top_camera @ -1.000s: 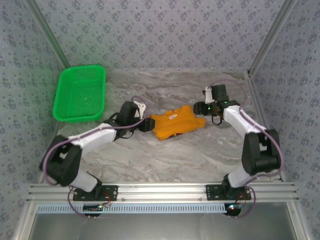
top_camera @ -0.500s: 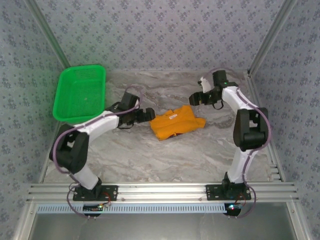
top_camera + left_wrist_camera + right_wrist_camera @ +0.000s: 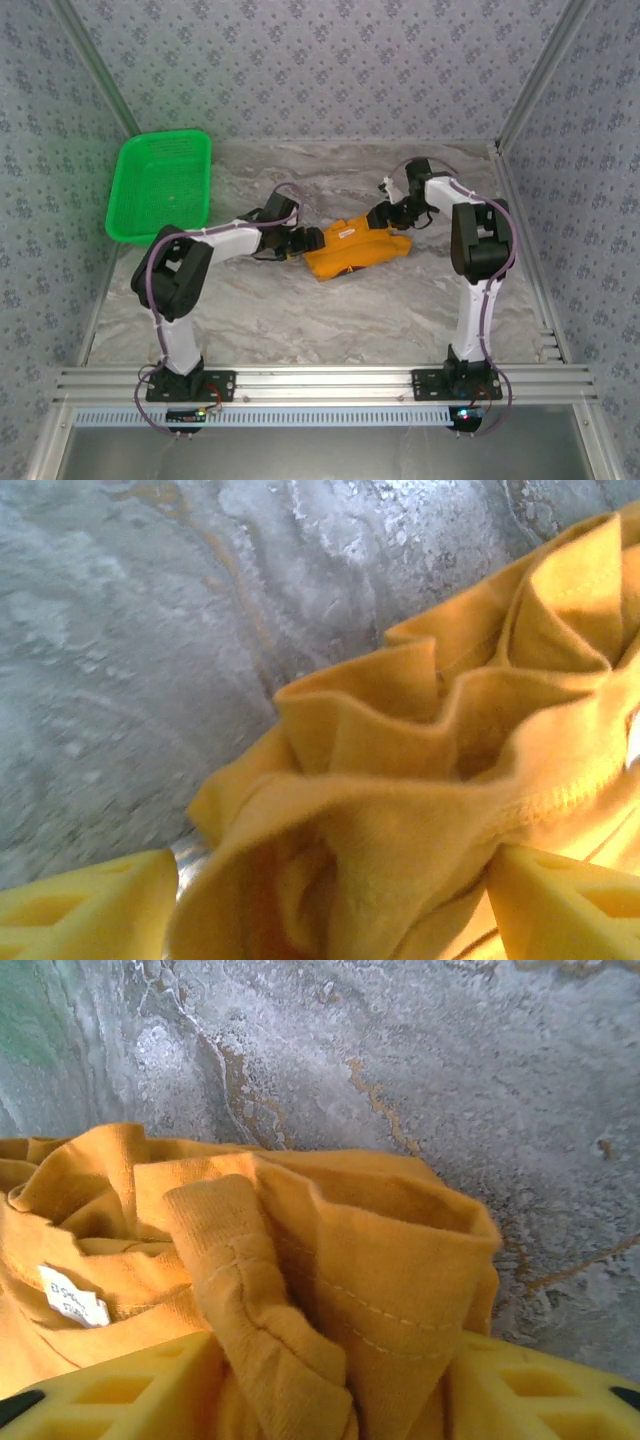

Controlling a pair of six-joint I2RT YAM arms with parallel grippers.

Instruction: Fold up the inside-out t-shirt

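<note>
Straddling opposite ends of the inside-out t-shirt (image 3: 355,247), both arms look set to take hold of its edges so the crumpled bundle can be spread before any fold is made. The shirt lies bunched near the middle of the marble table (image 3: 300,320), well apart from the green basket (image 3: 160,185) at the far left. The left gripper (image 3: 312,240) meets the shirt's left end. In the wrist view its yellow fingers (image 3: 90,905) stand wide apart with a thick gather of hem between them, so the jaws are open around cloth rather than pinching it. The right gripper (image 3: 383,212) comes in at the far right edge. Its fingers (image 3: 120,1390) are also apart, with a stitched fold rising between them and the white tag (image 3: 72,1295) just to the left. I judge this as open too, with no firm bite showing yet. Taking two separated edges makes sense, since pulling them apart would flatten the cloth. Compared with a second ago, the left gripper has backed off the shirt's left tip and then returned to it, and its forearm now lies flatter and more stretched out. The right gripper, which hung off the shirt's right end and then drew back toward the far wall, has swung inward to the cloth. The shirt and basket have barely shifted.
</note>
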